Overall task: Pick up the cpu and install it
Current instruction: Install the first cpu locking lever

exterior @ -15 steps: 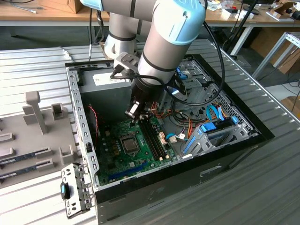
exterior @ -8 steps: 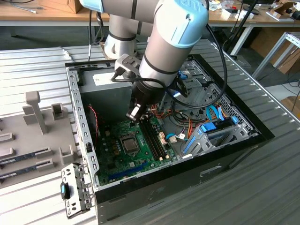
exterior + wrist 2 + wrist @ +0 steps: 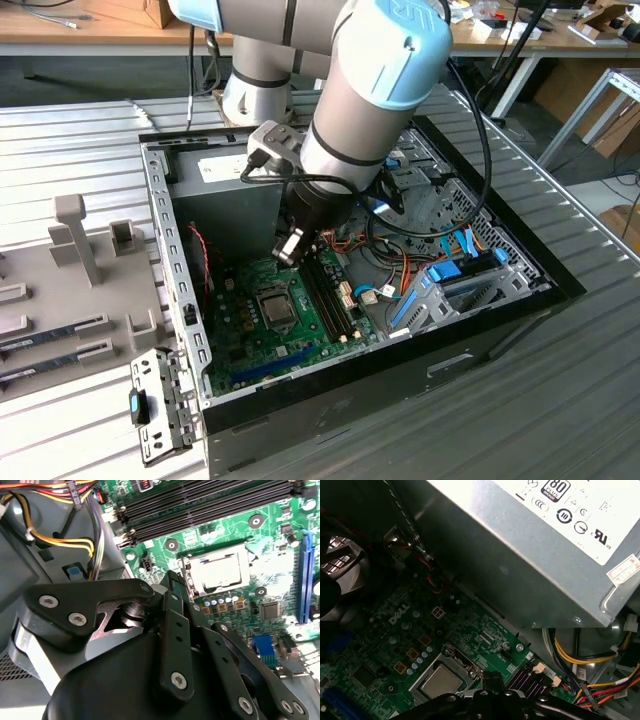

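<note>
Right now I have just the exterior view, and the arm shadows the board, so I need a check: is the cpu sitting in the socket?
Observer: Yes. In the second wrist view the cpu lies flat inside the metal-framed socket, silver top up.
Operator: Where is the gripper relative to it?
Observer: In that same view the gripper appears over the socket's edge, off the cpu's top, with nothing visibly in it.
Operator: Any sticks in the memory slots?
Observer: The long black memory slots look empty in the second wrist view.
</note>
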